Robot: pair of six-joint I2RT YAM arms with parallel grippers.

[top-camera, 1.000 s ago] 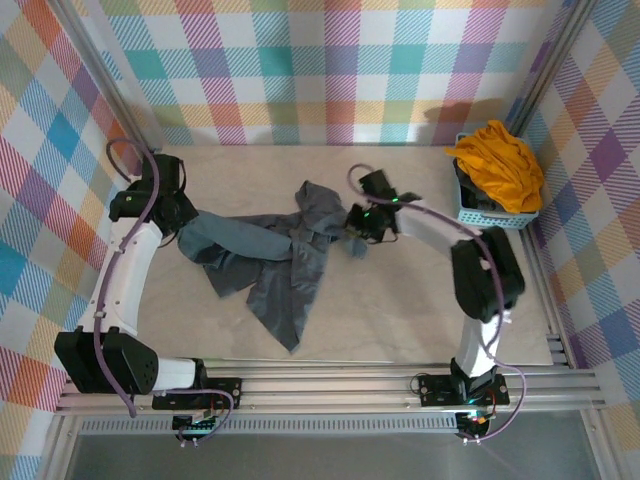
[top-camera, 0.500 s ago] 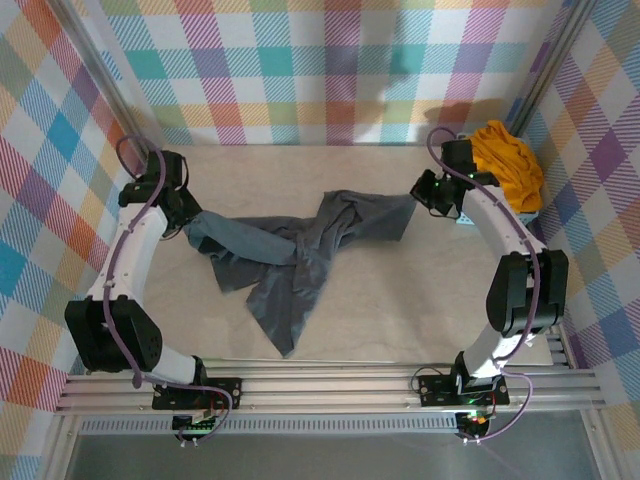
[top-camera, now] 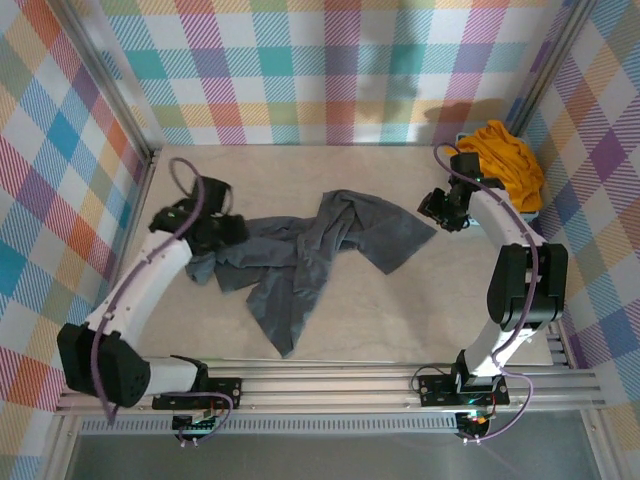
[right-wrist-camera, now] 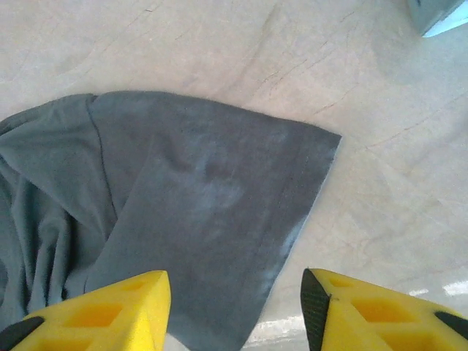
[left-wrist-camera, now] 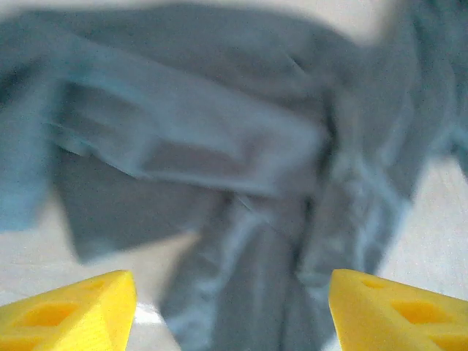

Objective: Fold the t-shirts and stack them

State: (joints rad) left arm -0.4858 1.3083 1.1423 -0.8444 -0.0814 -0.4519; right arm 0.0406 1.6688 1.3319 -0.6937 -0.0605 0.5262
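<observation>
Grey t-shirt [top-camera: 310, 250] — left tool [top-camera: 228, 232] over one end, right tool [top-camera: 440, 207] nr other; both released.

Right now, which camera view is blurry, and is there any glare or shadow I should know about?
Left wrist: the grey t-shirt is smeared and soft throughout. Right wrist: sharp, with faint glare on the table near the bottom edge. Top external: sharp, evenly lit, a soft shadow on the back wall.

Open tabletop [top-camera: 420, 310] beside grey t-shirt [top-camera: 300, 262]
</observation>
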